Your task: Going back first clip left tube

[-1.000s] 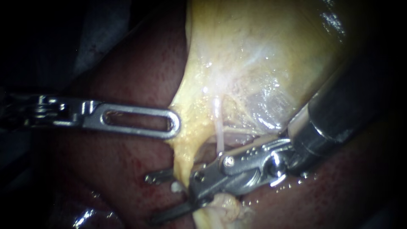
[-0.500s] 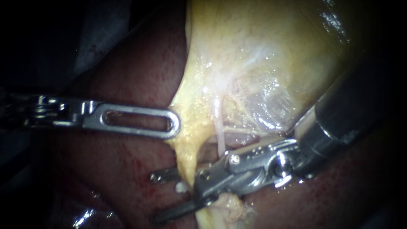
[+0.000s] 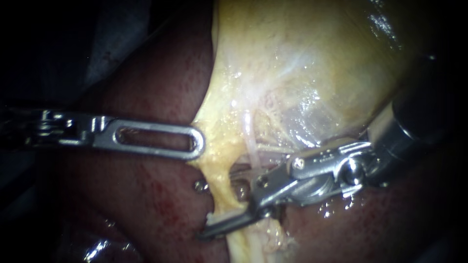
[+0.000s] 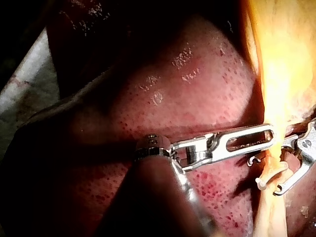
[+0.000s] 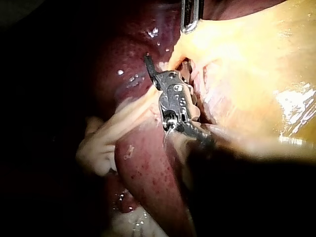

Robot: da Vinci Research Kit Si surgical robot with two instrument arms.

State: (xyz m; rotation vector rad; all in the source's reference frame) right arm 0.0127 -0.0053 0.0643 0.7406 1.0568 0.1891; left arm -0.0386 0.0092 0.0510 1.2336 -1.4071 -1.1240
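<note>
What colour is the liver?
The liver is dark red, finely speckled; clearest in left wrist view.

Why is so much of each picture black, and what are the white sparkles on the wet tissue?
Endoscope view: the light reaches only the middle, so the gallbladder glows and the edges go black; wet liver glints white. Left wrist view: glints speckle the liver; the left instrument has its shaft in shadow. Right wrist view: glare streaks the gallbladder; the right instrument shows a black shaft.
</note>
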